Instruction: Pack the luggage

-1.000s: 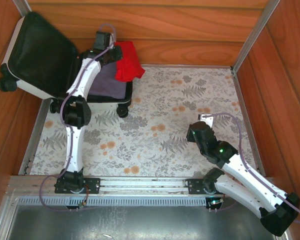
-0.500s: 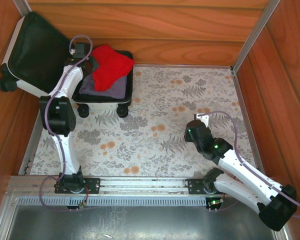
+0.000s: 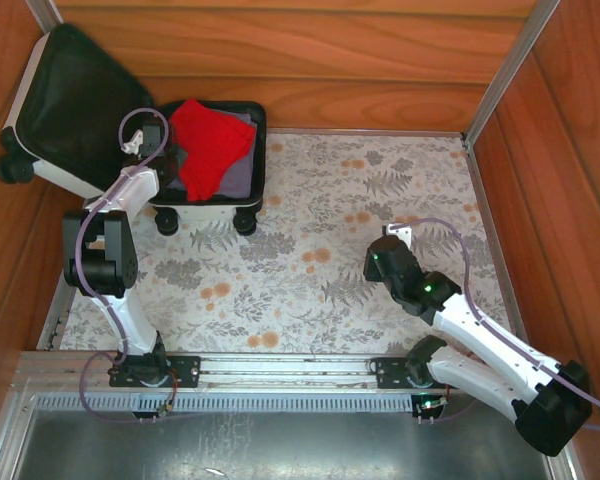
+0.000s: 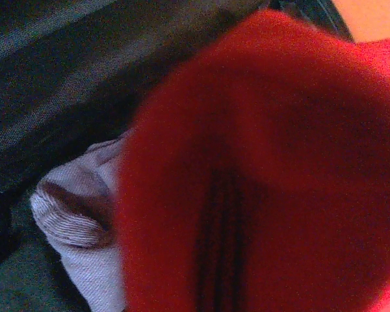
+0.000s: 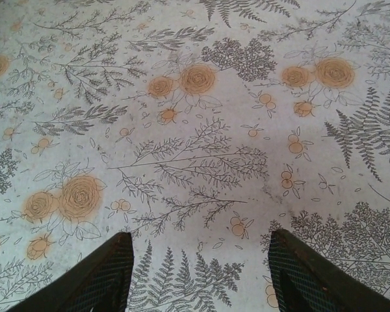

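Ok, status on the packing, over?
Left gripper shut on red garment, over open luggage. Right gripper open above tablecloth. Nothing in the way.

OPEN FOR PACKING: A small white hard-shell suitcase (image 3: pixel 70 100) lies open at the far left corner of the flower-printed tablecloth (image 3: pixel 320 200). Its lid leans on the left wooden wall (image 3: pixel 0 60) and its base sits just before the back wall. In the base, a red cloth garment (image 3: pixel 210 140) lies on top of a folded lavender knit garment (image 3: pixel 242 172). The white left arm (image 3: pixel 130 190) reaches in from the base's left side, between lid and base. Well apart, toward the right, the right gripper (image 5: pixel 201 237) hangs above the tablecloth, fingers parted.
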### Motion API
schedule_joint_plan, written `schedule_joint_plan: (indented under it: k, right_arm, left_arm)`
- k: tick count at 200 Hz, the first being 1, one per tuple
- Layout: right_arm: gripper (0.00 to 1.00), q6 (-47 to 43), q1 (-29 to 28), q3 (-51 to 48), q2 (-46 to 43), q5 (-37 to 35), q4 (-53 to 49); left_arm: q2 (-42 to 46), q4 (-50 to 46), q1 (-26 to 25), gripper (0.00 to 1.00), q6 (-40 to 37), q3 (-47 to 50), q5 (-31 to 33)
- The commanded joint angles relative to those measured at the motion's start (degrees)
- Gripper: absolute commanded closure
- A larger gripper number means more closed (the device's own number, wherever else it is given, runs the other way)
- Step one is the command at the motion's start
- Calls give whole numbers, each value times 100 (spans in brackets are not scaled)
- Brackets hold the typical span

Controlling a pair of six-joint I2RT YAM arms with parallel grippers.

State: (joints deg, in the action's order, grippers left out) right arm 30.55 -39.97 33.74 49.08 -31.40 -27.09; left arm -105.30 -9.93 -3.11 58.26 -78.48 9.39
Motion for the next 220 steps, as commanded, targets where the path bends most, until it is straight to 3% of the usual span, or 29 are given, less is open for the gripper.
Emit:
schedule_joint_plan:
  k: [1,17,40,45,47,95,115,130,169,220]
  right_arm:
    - [40,-27,57,142,-21,57,-77]
    - [39,-39,59,129,-96,55,-191]
    - [29,-66,58,83,-214,74,-244]
    - [28,-74,59,73,-238,78,-244]
    - [27,-79,59,72,-247,80,-244]
    - [23,-255,93,132,5,205,38]
    - [23,-345,133,215,300,351,267]
    - [24,-390,180,301,559,486,433]
    - [24,-385,296,510,1052,780,678]
    - [24,-374,413,469,1017,857,597]
  left_arm:
    - [147,269,39,91,401,-84,142]
    - [238,103,39,48,380,-94,297]
    - [492,-185,30,19,36,-65,679]
    - [558,-261,30,3,-77,-48,756]
    - [584,-291,30,1,-120,-46,792]
    - [1566,-522,21,0,-1674,361,1560]
    - [1782,-615,14,0,-2643,198,1383]
    - [1699,-856,-9,0,-3313,-166,838]
    - [433,-2521,-371,0,-4789,-1979,-479]
    - [-1798,-4261,-1319,0,-6409,-4330,80]
